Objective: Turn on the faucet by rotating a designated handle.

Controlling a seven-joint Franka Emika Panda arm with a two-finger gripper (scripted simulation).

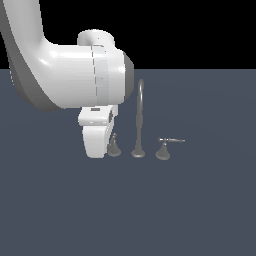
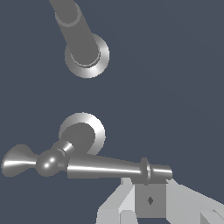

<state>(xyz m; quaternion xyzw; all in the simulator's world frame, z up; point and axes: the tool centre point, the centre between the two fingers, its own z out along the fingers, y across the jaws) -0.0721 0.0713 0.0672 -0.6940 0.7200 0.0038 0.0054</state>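
Note:
The faucet's tall thin grey gooseneck spout [image 1: 139,117] stands on a small flared base, which also shows in the wrist view [image 2: 87,54]. The handle [image 1: 114,148], a small dull grey cone, stands at the spout's side toward the exterior view's left, partly hidden by my white hand. In the wrist view its round base [image 2: 83,133] carries a horizontal lever rod [image 2: 105,167]. My gripper [image 2: 151,192] sits low at the rod's thin end. Its fingers [image 2: 118,205] look closed together and meet the rod's tip from one side, not around it. The gripper also shows in the exterior view [image 1: 111,141].
The twin lever handle [image 1: 163,149], with a brighter base, stands on the spout's other side, its rod pointing toward the exterior view's right. The white arm [image 1: 65,75] looms above and to the exterior view's left. The floor [image 1: 150,210] is flat dark blue-grey.

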